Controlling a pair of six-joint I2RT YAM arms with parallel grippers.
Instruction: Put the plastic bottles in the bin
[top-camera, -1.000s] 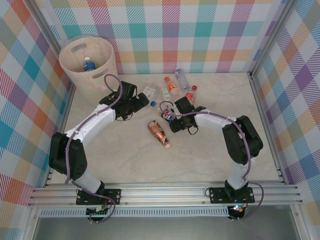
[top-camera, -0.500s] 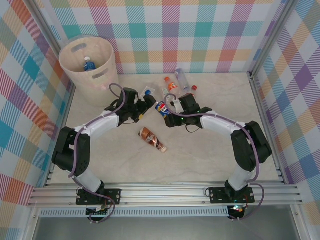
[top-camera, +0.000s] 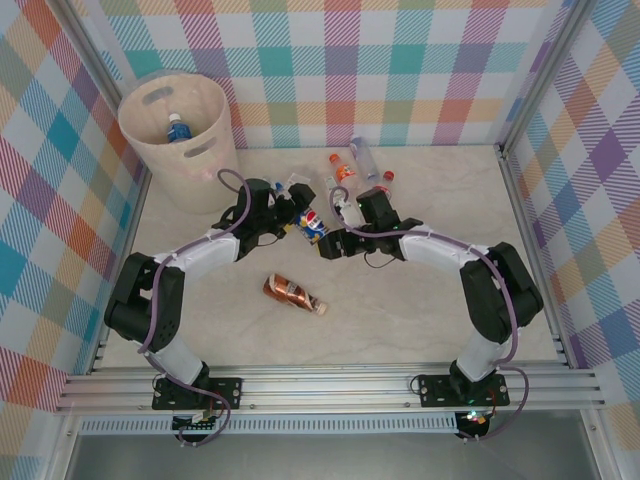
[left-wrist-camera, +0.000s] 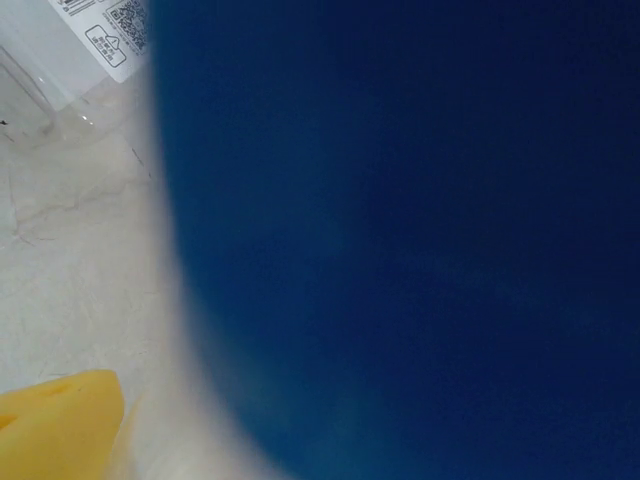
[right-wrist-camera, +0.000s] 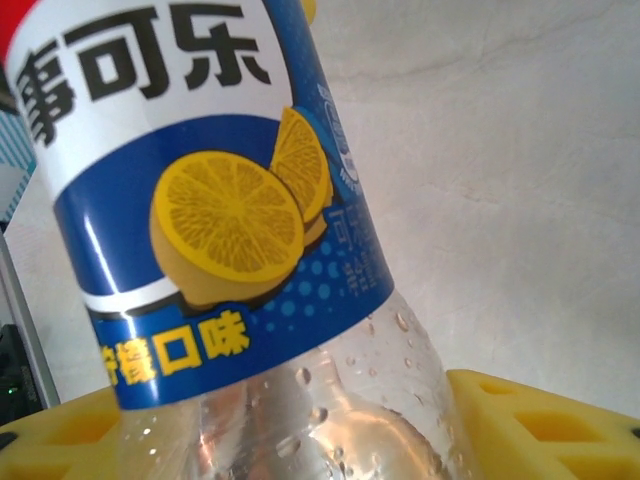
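A clear plastic bottle with a blue lemon label (top-camera: 313, 222) hangs above the table's middle, between my two grippers. My right gripper (top-camera: 327, 240) is shut on its clear lower body (right-wrist-camera: 330, 420), with yellow fingers (right-wrist-camera: 540, 425) on either side. My left gripper (top-camera: 292, 216) stands open right against the bottle, whose blue cap (left-wrist-camera: 400, 240) is blurred and very close in the left wrist view; one yellow fingertip (left-wrist-camera: 55, 415) shows at the lower left. A brown-labelled bottle (top-camera: 291, 292) lies on the table. The cream bin (top-camera: 190, 165) stands at the back left with a blue-capped bottle (top-camera: 178, 128) inside.
Several more bottles lie grouped near the back wall: an orange one (top-camera: 343, 170), a clear one (top-camera: 362, 155), a red-capped one (top-camera: 384, 184) and a white-labelled one (top-camera: 298, 185). Plaid walls close in the table on three sides.
My right gripper carried the blue-labelled bottle left and up to the left gripper, which came right to meet it. The brown bottle shifted left and nearer.
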